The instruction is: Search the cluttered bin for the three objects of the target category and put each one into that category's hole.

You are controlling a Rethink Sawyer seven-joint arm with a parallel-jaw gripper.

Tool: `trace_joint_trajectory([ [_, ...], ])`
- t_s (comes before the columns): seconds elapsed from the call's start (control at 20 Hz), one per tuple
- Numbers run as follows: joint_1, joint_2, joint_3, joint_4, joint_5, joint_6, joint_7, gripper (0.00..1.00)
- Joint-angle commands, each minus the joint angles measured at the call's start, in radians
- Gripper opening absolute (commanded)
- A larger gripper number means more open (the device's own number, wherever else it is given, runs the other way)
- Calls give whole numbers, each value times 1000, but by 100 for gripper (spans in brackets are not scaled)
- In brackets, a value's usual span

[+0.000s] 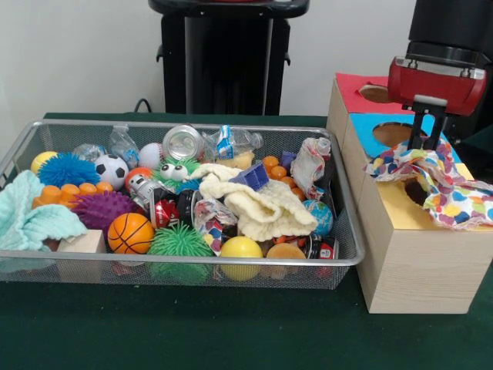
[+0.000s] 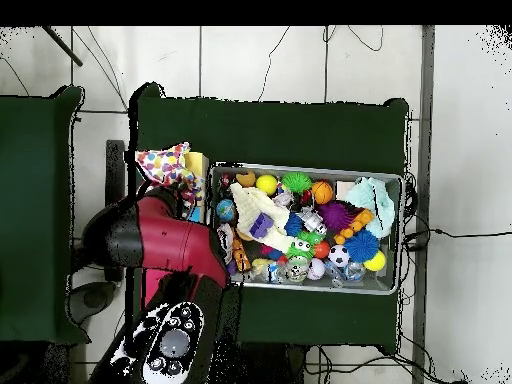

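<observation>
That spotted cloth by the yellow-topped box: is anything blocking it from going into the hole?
Nothing separate blocks it. The spotted cloth already hangs from the fingers right over the hole in the yellow top. Only its own loose folds spread across the rim and off the box's edge, so they may catch.

The robot's glossy red rounded wrist housing sits under a thick black cylindrical link. A black pincer hangs below. The black pedestal column has vertical panels.
</observation>
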Motion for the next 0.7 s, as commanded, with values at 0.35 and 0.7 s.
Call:
trace_joint_trajectory([
  [0.35, -20, 10, 11, 68, 2, 108, 184, 0],
  [0.7, -17, 5, 13, 76, 4, 105, 185, 0],
])
